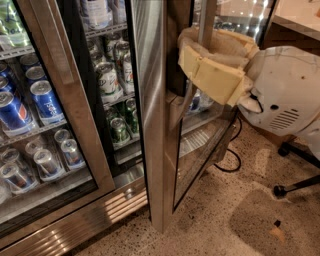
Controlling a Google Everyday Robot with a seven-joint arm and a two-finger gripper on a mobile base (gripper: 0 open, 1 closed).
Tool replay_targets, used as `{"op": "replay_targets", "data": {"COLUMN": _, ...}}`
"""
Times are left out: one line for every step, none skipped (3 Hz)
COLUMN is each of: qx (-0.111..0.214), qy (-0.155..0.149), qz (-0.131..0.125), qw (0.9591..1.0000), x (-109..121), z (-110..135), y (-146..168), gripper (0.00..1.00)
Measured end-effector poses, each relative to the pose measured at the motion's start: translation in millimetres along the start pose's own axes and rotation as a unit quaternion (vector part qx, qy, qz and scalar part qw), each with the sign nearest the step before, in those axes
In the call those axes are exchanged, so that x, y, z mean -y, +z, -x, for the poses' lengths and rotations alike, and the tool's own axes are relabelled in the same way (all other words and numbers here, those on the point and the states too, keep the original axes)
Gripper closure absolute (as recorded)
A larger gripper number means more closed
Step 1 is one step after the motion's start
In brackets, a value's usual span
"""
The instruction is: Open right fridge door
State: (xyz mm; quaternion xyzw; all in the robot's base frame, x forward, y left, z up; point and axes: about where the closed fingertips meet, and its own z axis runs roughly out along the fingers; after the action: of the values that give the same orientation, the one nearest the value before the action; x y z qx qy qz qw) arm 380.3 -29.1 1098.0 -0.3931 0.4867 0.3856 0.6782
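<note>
Nearest the camera, a speckled stone floor (225, 220) is seen, with a black cable (227, 162) looped on it close to the fridge and the black legs of a chair base (295, 185) at the right edge. Just behind, the right fridge door (152, 125) is found swung partly outward, so that its brushed-steel edge is turned toward the camera and its glass pane is angled away to the right, with a clear gap opened at the bottom. Higher up on that door, the cream-padded gripper (212, 70) is placed at the vertical handle (207, 20), and its jaws are closed around the bar, one pad on each side. The gripper is carried by a rounded white arm housing (287, 95) reaching in from the right. To the left, the neighbouring glass door (65, 100) is kept flush with the cabinet, and blue Pepsi cans (45, 100) are visible behind it. Green cans (120, 127) are shelved deeper inside. Farthest back, at the upper right, the pale corner of a bench (300, 15) is seen.
</note>
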Motion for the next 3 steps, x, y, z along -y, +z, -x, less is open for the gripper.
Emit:
{"op": "replay_targets", "data": {"qx": 0.001, "qy": 0.006, "qz": 0.003, "qw": 1.0000, "x": -1.3, "z": 0.7, "y": 1.1, "gripper": 1.00}}
{"op": "replay_targets", "data": {"qx": 0.001, "qy": 0.008, "qz": 0.005, "qw": 0.9999, "x": -0.9, "z": 1.0, "y": 1.6, "gripper": 1.00}}
{"op": "replay_targets", "data": {"qx": 0.001, "qy": 0.008, "qz": 0.005, "qw": 0.9999, "x": -0.8, "z": 1.0, "y": 1.6, "gripper": 0.92}}
